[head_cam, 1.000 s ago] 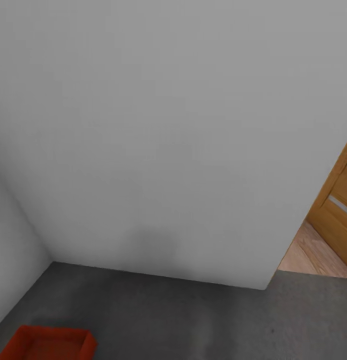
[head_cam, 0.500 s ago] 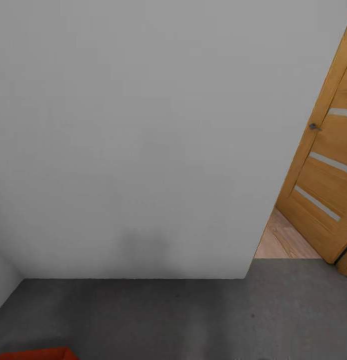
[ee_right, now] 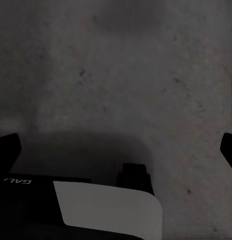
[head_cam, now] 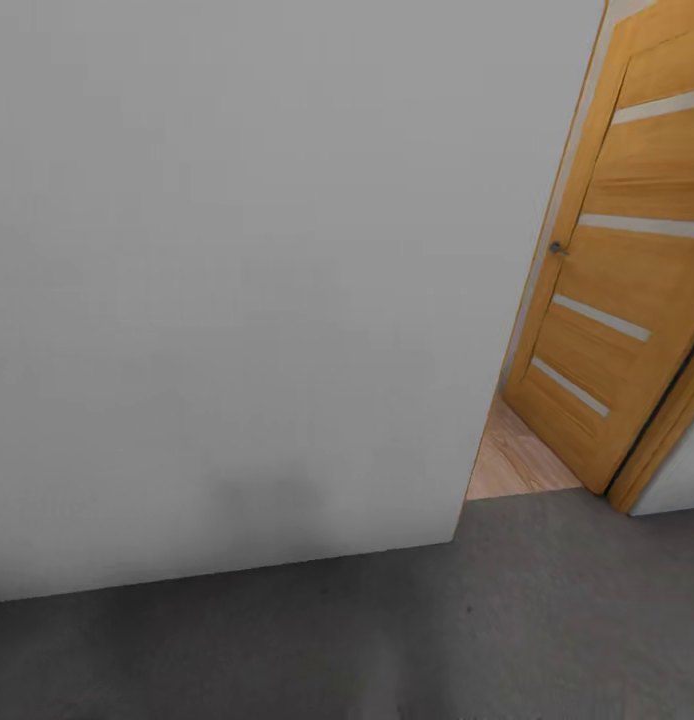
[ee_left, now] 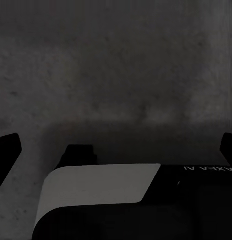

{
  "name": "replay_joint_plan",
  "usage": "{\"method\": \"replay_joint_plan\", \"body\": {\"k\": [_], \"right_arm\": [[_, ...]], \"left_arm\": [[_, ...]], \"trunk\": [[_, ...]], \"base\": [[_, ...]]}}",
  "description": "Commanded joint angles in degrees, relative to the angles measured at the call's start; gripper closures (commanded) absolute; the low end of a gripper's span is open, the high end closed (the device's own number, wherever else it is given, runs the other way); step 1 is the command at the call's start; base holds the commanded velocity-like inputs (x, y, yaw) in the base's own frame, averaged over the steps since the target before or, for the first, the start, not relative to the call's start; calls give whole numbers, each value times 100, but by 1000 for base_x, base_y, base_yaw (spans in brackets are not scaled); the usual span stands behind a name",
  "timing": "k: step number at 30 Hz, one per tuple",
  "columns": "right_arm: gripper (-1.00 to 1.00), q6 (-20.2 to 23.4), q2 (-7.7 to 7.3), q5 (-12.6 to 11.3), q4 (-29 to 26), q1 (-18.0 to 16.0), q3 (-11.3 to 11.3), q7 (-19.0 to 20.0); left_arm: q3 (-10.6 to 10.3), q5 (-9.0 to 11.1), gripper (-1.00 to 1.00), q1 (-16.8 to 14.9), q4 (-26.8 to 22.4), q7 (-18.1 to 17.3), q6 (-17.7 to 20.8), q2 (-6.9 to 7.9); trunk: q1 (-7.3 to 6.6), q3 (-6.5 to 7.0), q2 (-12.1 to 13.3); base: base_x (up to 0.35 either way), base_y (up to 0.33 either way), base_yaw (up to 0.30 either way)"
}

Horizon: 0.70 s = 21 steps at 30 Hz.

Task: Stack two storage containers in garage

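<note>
- Head view: a plain pale grey wall (head_cam: 237, 300) takes up most of the picture and meets the dark grey, rough, speckled floor (head_cam: 437, 620) along a slanted line low in the frame.
- At the right end of that wall stands an opening, and beyond it an orange-brown wooden door (head_cam: 617, 290) with four pale horizontal strips (the door is swung open and leans across the gap).
- A small dark metal door handle (head_cam: 557, 248) sits on the door's edge nearest the wall.
- Through the opening, at the foot of the door, a wedge of light wood plank flooring (head_cam: 512, 465) borders the dark grey floor.
- A faint darker smudge of shadow lies on the wall low down, just above the floor line.
- Left wrist view: the left gripper (ee_left: 116, 150) hangs over the speckled dark floor; the black fingertips (ee_left: 5, 150) sit at opposite edges of the picture, well apart, with nothing between them.
- Right wrist view: the right gripper (ee_right: 116, 147) is likewise over the dark floor, its black fingertips (ee_right: 6, 150) spread wide and grasping nothing.
- In both wrist views a pale grey panel and black parts of the robot's body lie below the fingers.
- Neither orange-red bin can be placed from these pictures.
</note>
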Motion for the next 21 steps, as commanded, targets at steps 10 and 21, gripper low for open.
{"method": "replay_joint_plan", "body": {"k": [10,21], "right_arm": [[-100,34,0,-2,-11,-1,23,12],[-100,34,0,-2,-11,-1,25,12]], "left_arm": [[-51,59,-100,-2,3,25,-18,1],[-51,59,-100,-2,3,25,-19,1]], "trunk": [[0,-5,-3],[0,-5,-3]], "base": [[0,0,-279],[0,0,-255]]}}
